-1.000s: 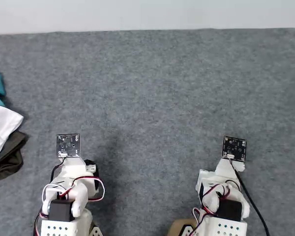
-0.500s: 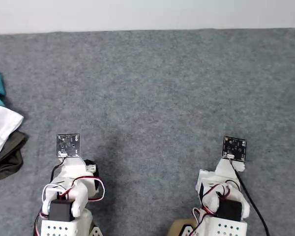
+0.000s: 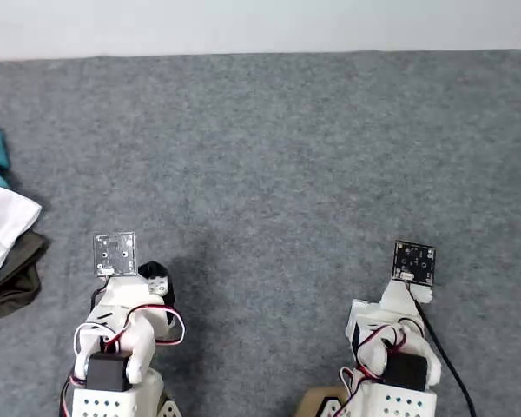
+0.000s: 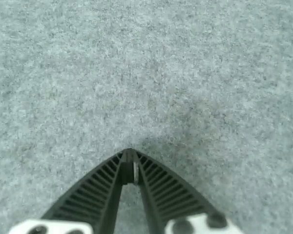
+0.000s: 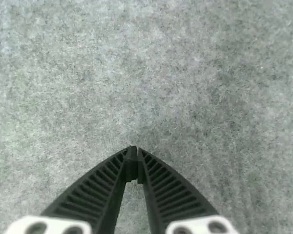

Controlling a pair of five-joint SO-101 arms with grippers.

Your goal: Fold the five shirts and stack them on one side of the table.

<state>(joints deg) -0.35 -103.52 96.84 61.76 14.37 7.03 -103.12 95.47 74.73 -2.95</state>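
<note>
shirts (image 3: 4,228) lie piled at the desk's (image 3: 286,156) edge on my left. both my jaws are pressed together, empty, over bare desk. stacking looks done; the next move, i judge, is resting or fetching any shirt left.

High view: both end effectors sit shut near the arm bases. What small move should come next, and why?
Likely swing the left end effector toward the shirts at the table edge. It and the right end effector are shut and empty over grey mat, and the teal, white and dark shirts lie heaped on that arm's side.
</note>
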